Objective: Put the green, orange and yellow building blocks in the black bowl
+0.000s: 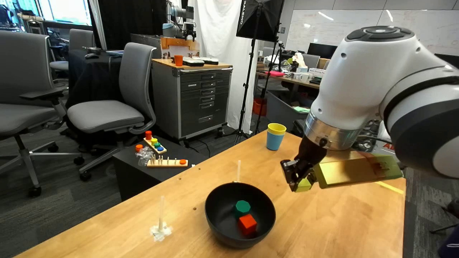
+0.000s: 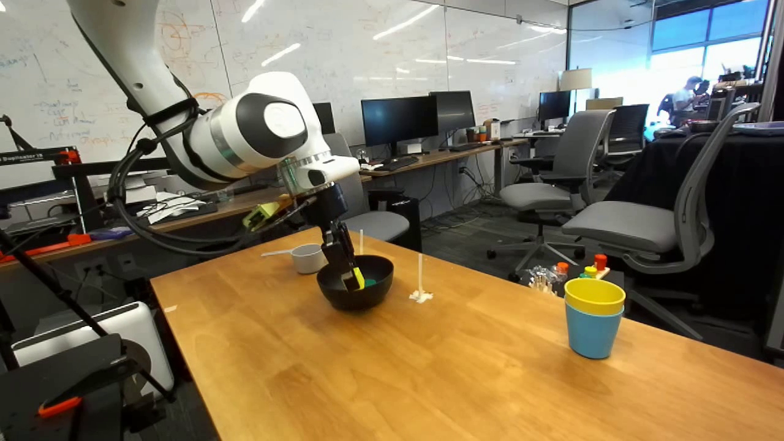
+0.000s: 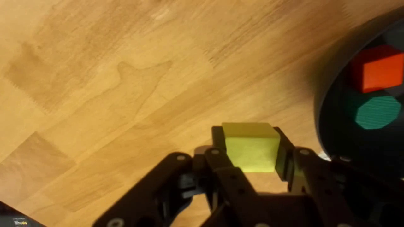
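The jaws gripped the yellow block (image 3: 252,151) by its sides, above the surface (image 3: 120,107), near the bowl (image 1: 220,213) but outside it. The green block (image 1: 242,208) and the orange block (image 1: 247,224) lay inside the bowl, just beside each other. Stacked cups (image 2: 593,323), yellow in blue, stood on the surface, well apart from the bowl.

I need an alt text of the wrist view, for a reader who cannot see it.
A gripper holds a yellow block above a wooden table. To its right, partly out of frame, a black bowl contains a red-orange block and a green block.
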Controlling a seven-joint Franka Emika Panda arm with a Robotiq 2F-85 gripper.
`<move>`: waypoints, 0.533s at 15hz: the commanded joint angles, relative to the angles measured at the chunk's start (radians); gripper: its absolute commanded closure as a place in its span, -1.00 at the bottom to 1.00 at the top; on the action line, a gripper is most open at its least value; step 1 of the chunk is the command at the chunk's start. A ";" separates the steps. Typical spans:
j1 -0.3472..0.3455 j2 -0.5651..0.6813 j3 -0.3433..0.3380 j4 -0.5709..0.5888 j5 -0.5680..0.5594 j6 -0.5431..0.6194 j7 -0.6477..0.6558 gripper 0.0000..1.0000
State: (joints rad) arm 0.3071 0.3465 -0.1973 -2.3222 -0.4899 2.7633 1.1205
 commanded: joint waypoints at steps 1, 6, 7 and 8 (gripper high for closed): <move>0.029 -0.015 0.036 0.028 0.024 -0.027 0.031 0.72; 0.074 0.039 0.077 0.114 0.033 -0.044 0.098 0.72; 0.083 0.053 0.082 0.134 0.031 -0.049 0.112 0.72; 0.093 0.071 0.086 0.158 0.030 -0.054 0.127 0.72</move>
State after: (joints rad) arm 0.3714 0.3648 -0.1259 -2.2496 -0.4836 2.7509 1.2061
